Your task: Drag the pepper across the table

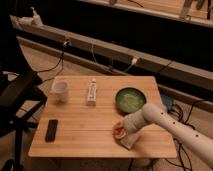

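Inspection of the table (pixel 85 134), a light wooden top seen from its front edge. My arm (pixel 167 121), white and jointed, comes in over the right edge and bends down toward the front-right corner. My jaws are at the end of it, low over the top and close to the front edge, a short way in from the right edge. The pepper (pixel 118 131), an orange-red item, sits at the jaws on their left side, touching or nearly touching them, near the front edge and right of the table's middle. The jaws are shut, but I cannot tell whether they hold a thin part of the pepper. A green bowl (pixel 131 90) stands toward the rear-right corner, behind the pepper and apart from it. A pale tube (pixel 92 92) lies near the middle of the rear edge, its length running front to back. A white cup (pixel 61 91) stands upright toward the rear-left corner, beside the tube but not touching it. A flat black device (pixel 51 130) lies near the front-left corner, well apart from the pepper. A dark chair (pixel 17 92) stands off the left edge. Cables (pixel 102 62) run along the floor behind the rear edge.
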